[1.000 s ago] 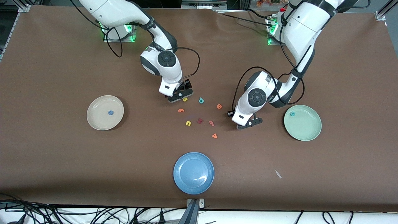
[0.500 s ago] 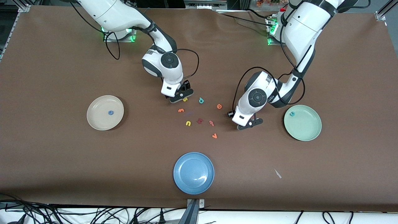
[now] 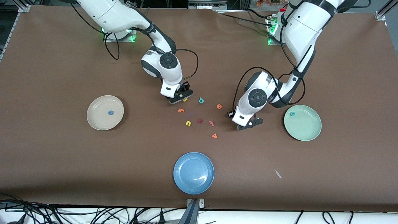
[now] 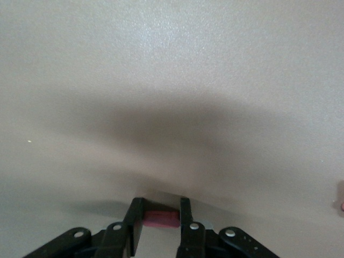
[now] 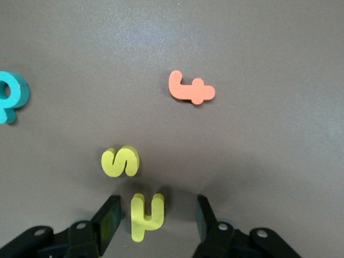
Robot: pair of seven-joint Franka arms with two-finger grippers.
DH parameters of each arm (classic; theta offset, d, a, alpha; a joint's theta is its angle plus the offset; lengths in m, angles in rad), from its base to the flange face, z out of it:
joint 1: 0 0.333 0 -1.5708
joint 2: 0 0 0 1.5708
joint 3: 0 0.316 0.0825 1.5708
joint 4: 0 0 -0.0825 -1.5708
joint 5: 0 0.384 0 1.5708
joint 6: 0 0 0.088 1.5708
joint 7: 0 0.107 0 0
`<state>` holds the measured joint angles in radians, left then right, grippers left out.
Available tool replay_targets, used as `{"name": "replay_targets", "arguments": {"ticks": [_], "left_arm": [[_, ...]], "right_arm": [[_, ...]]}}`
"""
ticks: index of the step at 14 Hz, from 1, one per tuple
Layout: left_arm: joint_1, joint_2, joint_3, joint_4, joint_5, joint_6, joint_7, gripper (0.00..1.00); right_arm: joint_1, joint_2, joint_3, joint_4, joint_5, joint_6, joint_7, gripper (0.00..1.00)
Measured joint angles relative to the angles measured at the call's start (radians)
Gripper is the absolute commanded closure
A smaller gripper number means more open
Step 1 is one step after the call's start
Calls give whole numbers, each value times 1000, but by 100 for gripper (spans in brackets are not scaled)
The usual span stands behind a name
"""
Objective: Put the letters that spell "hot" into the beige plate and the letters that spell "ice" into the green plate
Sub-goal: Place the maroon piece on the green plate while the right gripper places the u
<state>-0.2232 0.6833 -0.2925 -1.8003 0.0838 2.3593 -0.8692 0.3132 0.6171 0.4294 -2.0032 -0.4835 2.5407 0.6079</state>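
Both grips tightened: left gripper (image 4: pixel 159 221) clamps dark red i (image 4: pixel 160 217); right gripper (image 5: pixel 156 215) half-open round yellow h (image 5: pixel 145 215). You carry i to green plate (image 3: pixel 306 132).

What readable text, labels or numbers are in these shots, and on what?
No printed words, brands or numbers are visible; the only text is the foam letter shapes.
"s": yellow s, on the table.
"h": yellow h, on the table beside it.
"o": blue o, in the beige plate.
"c": teal c, in the green plate.
"e": orange e, on the table.
The other loose letters are too small or ambiguous to read.
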Motion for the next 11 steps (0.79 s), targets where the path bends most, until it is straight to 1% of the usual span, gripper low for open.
{"name": "replay_targets", "arguments": {"ticks": [2, 3, 5, 7, 9, 11], "left_arm": [[8, -2, 7, 6, 4, -5, 0, 79], [23, -9, 10, 14, 9, -28, 4, 79], [64, -44, 9, 43, 12, -122, 46, 80], [112, -106, 10, 61, 12, -216, 95, 80], [173, -167, 12, 66, 12, -314, 173, 80], [253, -200, 16, 66, 13, -410, 308, 80]], "right_arm": [[0, -3, -1, 1, 0, 1, 0, 60], [0, -3, -1, 1, 0, 1, 0, 66], [0, -5, -3, 1, 0, 1, 1, 75], [0, -10, -3, 1, 0, 0, 1, 82], [0, -12, -7, 0, 0, 1, 1, 83], [0, -13, -13, 1, 0, 1, 1, 83]]}}
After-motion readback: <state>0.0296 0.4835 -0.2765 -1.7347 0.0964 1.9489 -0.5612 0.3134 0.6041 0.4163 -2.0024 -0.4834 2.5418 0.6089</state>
